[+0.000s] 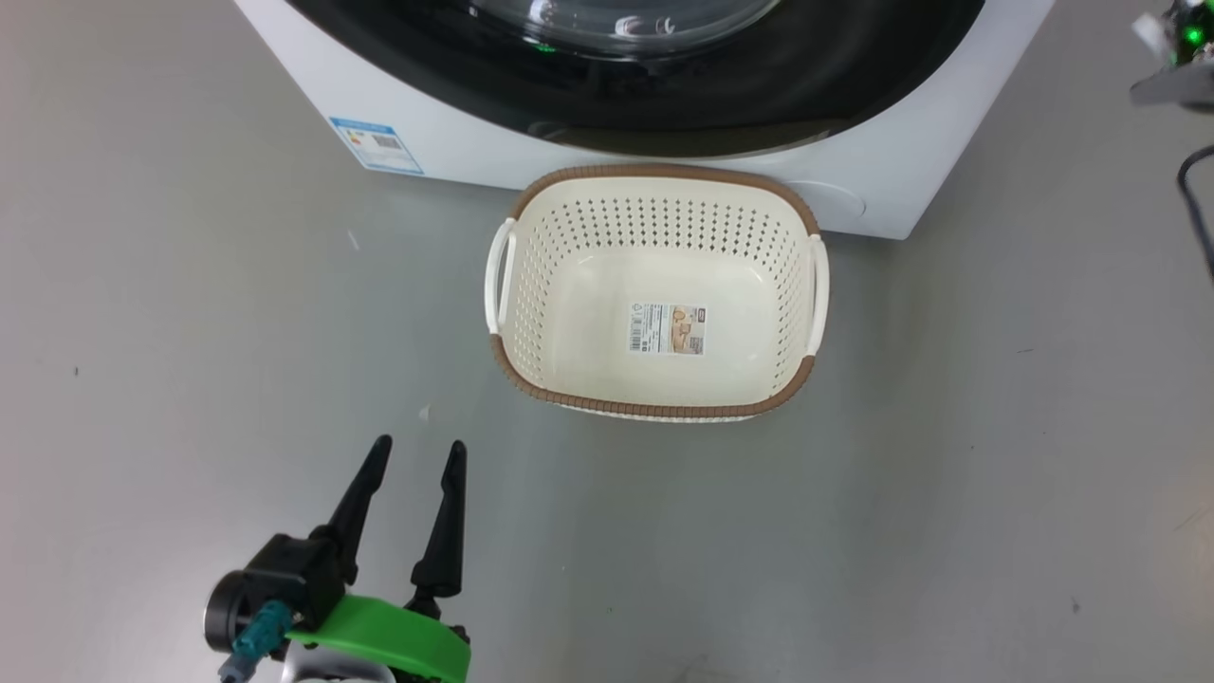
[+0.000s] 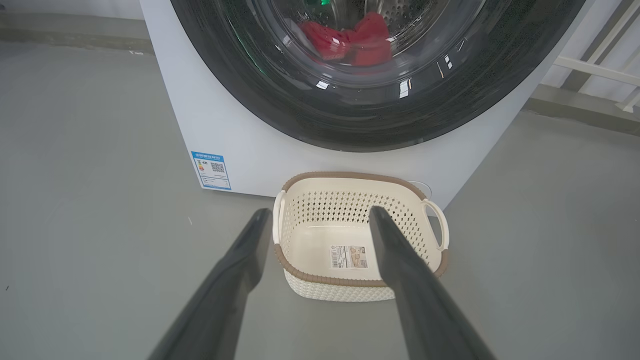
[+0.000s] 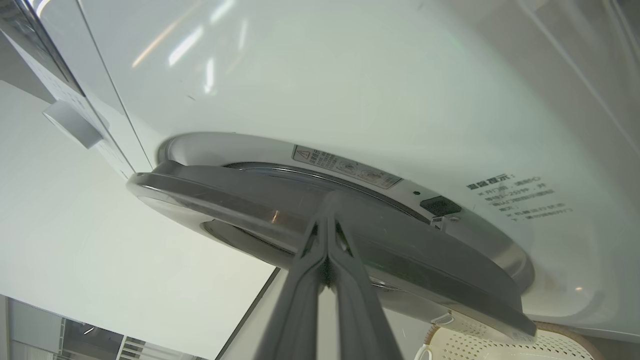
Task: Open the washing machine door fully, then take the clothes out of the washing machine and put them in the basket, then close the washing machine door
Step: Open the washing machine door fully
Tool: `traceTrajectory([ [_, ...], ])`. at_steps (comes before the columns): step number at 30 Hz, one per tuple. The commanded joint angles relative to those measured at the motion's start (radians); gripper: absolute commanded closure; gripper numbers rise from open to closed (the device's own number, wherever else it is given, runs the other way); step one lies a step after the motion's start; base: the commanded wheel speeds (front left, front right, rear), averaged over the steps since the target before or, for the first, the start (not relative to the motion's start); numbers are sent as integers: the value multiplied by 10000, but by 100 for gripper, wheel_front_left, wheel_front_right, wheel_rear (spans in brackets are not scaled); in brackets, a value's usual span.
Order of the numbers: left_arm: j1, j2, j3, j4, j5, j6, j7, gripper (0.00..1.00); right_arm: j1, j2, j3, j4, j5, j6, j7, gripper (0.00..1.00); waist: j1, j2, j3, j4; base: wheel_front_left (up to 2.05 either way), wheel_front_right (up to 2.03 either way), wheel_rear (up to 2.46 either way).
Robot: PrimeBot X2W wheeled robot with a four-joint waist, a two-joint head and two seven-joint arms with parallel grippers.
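Observation:
The white washing machine [image 1: 455,133] stands at the top of the head view, its black-rimmed washing machine door [image 1: 759,104] facing me. Behind the door glass [image 2: 350,120] lie the red clothes [image 2: 350,42] in the drum. The cream basket [image 1: 654,174] sits empty on the floor against the machine's front. My left gripper [image 1: 417,455] hovers open above the floor, near-left of the basket. In the right wrist view my right gripper [image 3: 327,197] is shut, its tips at the edge of the door [image 3: 225,200], which stands slightly off the machine front [image 3: 325,75].
Grey floor surrounds the machine and basket on all sides. A blue label sticker [image 1: 377,144] marks the machine's lower left corner. At the far right edge are a grey device with a green light [image 1: 1181,47] and a black cable [image 1: 1197,209].

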Motion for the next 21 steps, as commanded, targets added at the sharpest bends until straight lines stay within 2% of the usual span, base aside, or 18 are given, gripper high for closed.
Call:
traceTrajectory([
  [1,-200,150,242,-196,-68,66,-120,0,-400,3,20,-41,221,8,228,100,-1,0,120,55,0,0,0],
  [10,-416,150,-6,-163,-251,92,-120,0,-1656,-113,264,1394,284,8,1398,100,-1,0,401,272,0,0,0],
  [21,-512,150,-216,-203,-421,135,-120,0,-2523,-130,464,2311,307,8,2353,100,-1,0,593,518,0,0,0],
])
